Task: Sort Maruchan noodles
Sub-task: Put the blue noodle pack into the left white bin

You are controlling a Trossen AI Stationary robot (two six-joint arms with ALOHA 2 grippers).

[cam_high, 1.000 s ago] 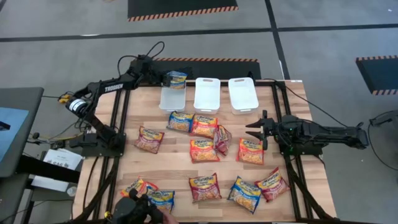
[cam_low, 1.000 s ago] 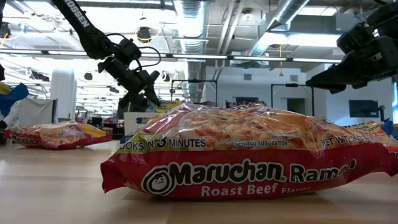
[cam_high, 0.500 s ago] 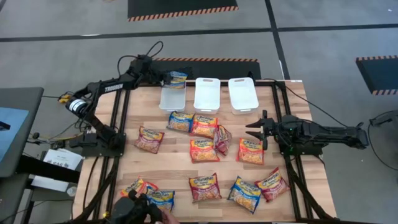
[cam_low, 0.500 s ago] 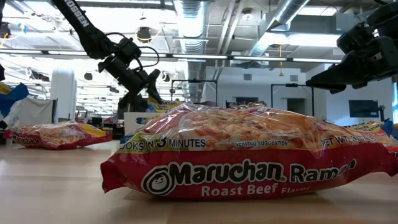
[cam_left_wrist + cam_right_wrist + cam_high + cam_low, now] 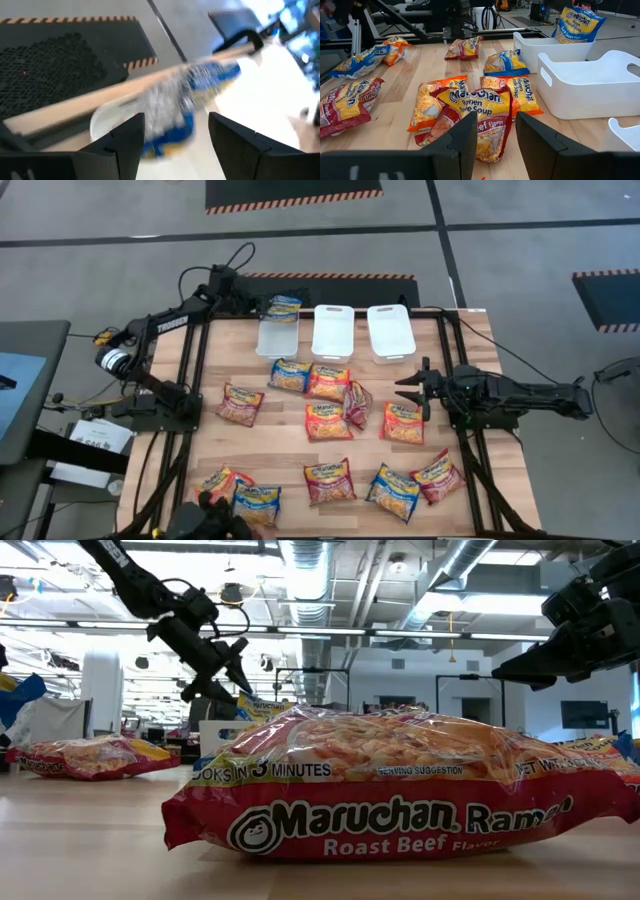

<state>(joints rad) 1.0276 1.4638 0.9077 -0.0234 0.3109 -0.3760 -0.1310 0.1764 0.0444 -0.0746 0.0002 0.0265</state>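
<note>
A blue Maruchan packet (image 5: pixel 284 307) stands in the far end of the left white tray (image 5: pixel 277 338), its upper part leaning on the tray's far rim; the right wrist view shows this blue packet (image 5: pixel 578 23) too. My left gripper (image 5: pixel 256 305) hovers open just left of it and above the tray, the blurred packet (image 5: pixel 200 82) showing beyond its fingers. Several more blue, orange and dark red noodle packets (image 5: pixel 328 422) lie flat on the table. My right gripper (image 5: pixel 411 392) waits open at the table's right side.
Two more white trays (image 5: pixel 333 330) (image 5: pixel 391 332) stand in a row along the far edge. A dark red packet (image 5: pixel 390 790) lies right before the low camera. Bare wood shows between the middle cluster and the near row of packets.
My left gripper has risen and drawn back from the blue packet toward the table's far left corner. The packet stays propped in the left tray. My right arm has kept still.
</note>
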